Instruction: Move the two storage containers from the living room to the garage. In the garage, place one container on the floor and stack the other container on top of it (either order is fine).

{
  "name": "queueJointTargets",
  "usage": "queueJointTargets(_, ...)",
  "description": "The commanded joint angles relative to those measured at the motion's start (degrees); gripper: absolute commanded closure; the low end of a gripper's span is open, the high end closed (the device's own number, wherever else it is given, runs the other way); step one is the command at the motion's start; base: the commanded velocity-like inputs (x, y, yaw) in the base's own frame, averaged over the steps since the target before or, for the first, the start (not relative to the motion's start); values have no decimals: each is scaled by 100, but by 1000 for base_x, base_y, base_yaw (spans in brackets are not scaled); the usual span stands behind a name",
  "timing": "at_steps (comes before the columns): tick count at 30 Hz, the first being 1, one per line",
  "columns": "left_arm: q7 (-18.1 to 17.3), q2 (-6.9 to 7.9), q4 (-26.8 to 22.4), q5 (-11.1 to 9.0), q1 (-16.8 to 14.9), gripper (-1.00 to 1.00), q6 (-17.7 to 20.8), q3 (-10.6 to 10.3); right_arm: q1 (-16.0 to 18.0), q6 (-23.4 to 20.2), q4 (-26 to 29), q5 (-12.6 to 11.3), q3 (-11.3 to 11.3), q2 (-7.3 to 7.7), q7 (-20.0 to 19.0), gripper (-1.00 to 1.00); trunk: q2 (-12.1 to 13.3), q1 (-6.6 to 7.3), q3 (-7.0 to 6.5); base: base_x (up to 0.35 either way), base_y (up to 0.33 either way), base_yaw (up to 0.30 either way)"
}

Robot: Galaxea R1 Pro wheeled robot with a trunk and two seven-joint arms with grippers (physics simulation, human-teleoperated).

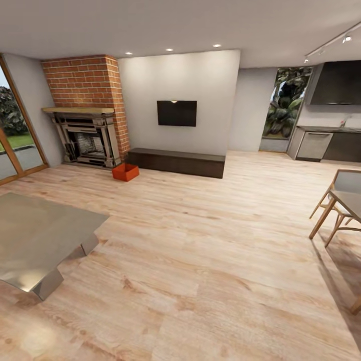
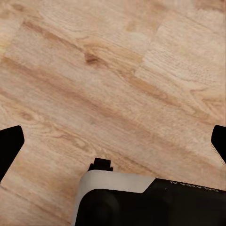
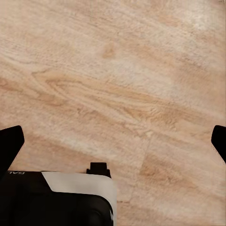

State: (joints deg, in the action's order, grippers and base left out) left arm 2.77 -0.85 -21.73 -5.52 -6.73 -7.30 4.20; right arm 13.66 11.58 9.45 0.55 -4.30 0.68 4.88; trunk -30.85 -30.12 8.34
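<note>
One orange-red storage container (image 1: 125, 172) sits on the light wood plank floor (image 1: 200, 260) of the living room, far across the room from the head camera, just in front of the ornate fireplace (image 1: 87, 140) and beside the near end of the long dark brown bench (image 1: 175, 162). It stands upright with its open top facing up; it looks turned at an angle to the bench, one corner pointing toward the camera, though at this distance its long axis is hard to make out. Only one container can be counted here. Above the fireplace rises a red brick chimney (image 1: 87, 80), and a dark screen (image 1: 176, 113) hangs on the pale wall above the bench. A metallic low tabletop (image 1: 35, 235) lies near on the left, wooden chairs (image 1: 338, 205) on the right. In the wrist views the left gripper (image 2: 113, 141) and right gripper (image 3: 113, 141) both hang over bare planks, jaws spread wide and released, dark fingertips (image 2: 10, 143) at opposite edges of each picture, grasping nothing.
</note>
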Motion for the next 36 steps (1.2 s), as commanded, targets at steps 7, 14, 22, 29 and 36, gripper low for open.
queueJointTargets(7, -4, -3, 3, -57, -4, -100, -17, 11, 5, 11, -4, 6, -45, 2, 37, -100, -8, -5, 10, 326, 0, 0)
queueJointTargets(14, -4, -3, 3, -54, -6, -100, -17, 11, 5, 11, -4, 4, -45, 2, 36, -100, -8, -5, 10, 326, 0, 0)
queueJointTargets(22, -4, -3, 3, -54, -4, -100, -17, 11, 5, 10, -4, 6, -45, 2, 39, -100, -8, -5, 10, 326, 0, 0)
queueJointTargets(29, -4, -3, 3, -54, -5, -100, -17, 11, 5, 11, -4, 6, -40, 2, 39, -100, -8, -5, 10, 326, 0, 0)
queueJointTargets(36, -4, -3, 3, -54, -5, -100, -17, 11, 5, 11, -4, 14, -43, 2, 37, -100, -8, -5, 10, 326, 0, 0)
